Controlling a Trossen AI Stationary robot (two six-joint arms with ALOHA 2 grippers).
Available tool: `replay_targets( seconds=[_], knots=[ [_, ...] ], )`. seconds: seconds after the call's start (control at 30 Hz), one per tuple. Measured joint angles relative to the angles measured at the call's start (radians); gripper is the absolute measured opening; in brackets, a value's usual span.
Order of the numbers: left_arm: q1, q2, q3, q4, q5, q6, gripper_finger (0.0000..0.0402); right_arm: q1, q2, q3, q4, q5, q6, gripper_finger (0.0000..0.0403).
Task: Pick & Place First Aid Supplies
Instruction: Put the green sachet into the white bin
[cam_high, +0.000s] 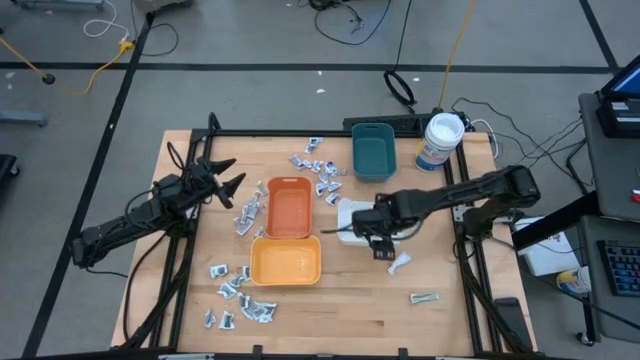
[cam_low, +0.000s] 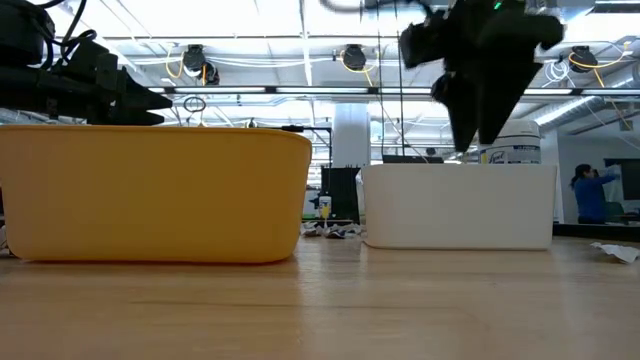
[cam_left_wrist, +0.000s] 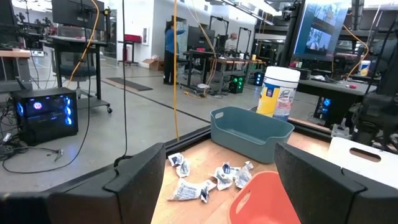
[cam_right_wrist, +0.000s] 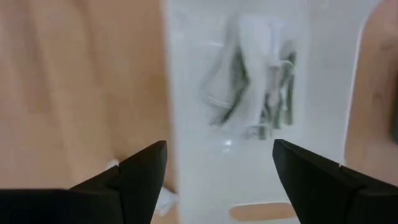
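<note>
Silvery-white sachets lie in loose groups on the table: near the teal tray (cam_high: 320, 170), left of the orange tray (cam_high: 245, 215) and at the near left (cam_high: 235, 295). Several pale green-white strips (cam_right_wrist: 255, 87) lie in the white tray (cam_high: 350, 212). One strip (cam_high: 424, 297) and a white packet (cam_high: 400, 262) lie on the table at the near right. My right gripper (cam_high: 378, 243) hangs open and empty over the white tray's near end, fingers pointing down; it also shows in the right wrist view (cam_right_wrist: 221, 168) and the low view (cam_low: 485, 110). My left gripper (cam_high: 228, 180) is open and empty above the table's left part.
An orange tray (cam_high: 289, 208) and a yellow tray (cam_high: 285, 262) stand mid-table, a teal tray (cam_high: 373, 150) at the far side, and a white tub with a blue label (cam_high: 440, 140) at the far right. Bare wood lies along the near edge. People stand far off in the room.
</note>
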Motion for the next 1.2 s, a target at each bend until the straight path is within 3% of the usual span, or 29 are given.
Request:
replay_targets(
  seconds=[0.83, 1.2],
  knots=[
    [0.000, 0.000, 0.000, 0.000, 0.000, 0.000, 0.0308, 0.579, -0.065, -0.164, -0.002, -0.001, 0.384, 0.0283],
    [0.000, 0.000, 0.000, 0.000, 0.000, 0.000, 0.0308, 0.719, -0.065, -0.227, 0.037, -0.059, 0.554, 0.0283]
  ],
)
